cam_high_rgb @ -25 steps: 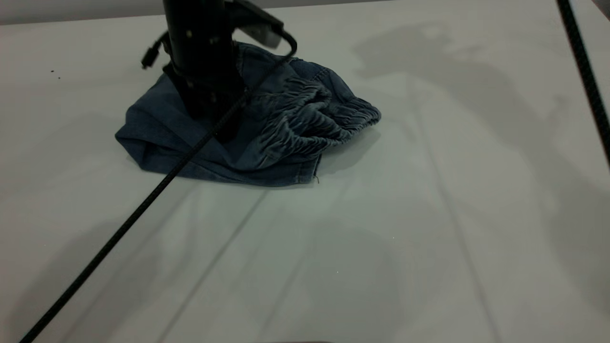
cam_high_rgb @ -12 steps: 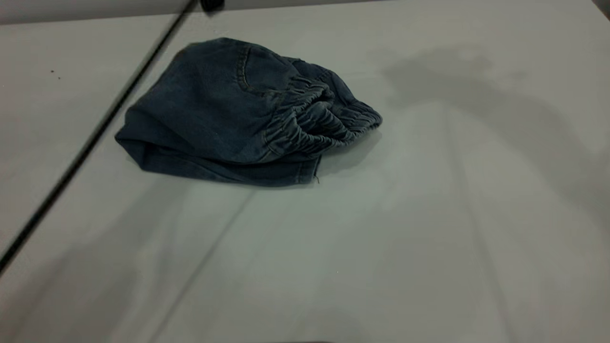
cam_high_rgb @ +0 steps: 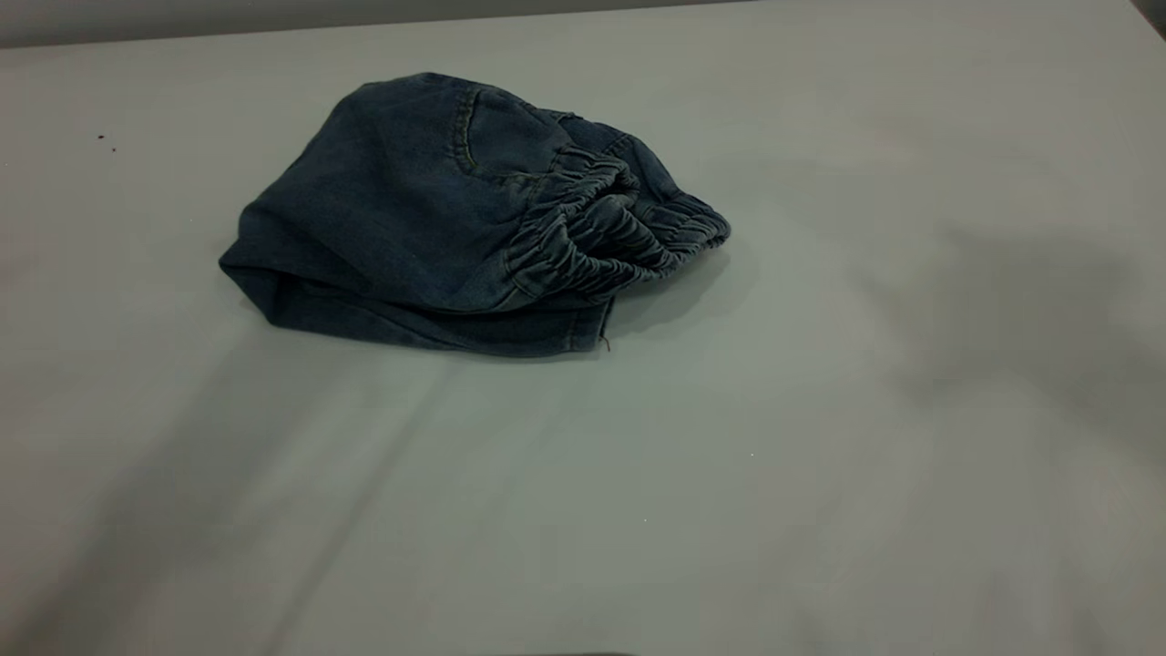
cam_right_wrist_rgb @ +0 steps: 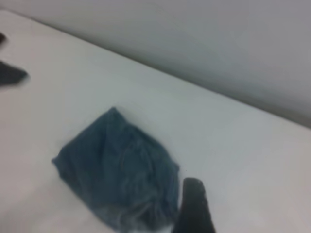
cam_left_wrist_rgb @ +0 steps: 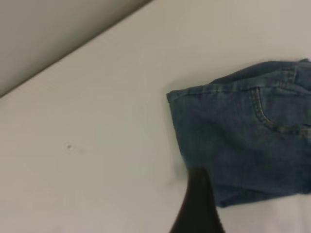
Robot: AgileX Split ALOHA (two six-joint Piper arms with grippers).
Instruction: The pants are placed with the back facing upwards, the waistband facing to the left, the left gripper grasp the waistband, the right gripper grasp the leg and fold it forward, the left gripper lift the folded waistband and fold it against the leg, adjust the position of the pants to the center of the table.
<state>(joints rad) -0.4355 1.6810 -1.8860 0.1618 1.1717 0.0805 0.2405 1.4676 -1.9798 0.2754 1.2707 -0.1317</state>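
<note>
Pants lie folded in a compact bundle on the white worktop, toward 11 o'clock from its centre in the exterior view. Waistband, ruffled, sits at the bundle's 3 o'clock edge; one patch pocket faces up. Left tool and right tool each show one dark fingertip; opening cannot be told. Neither touches the denim.
</note>
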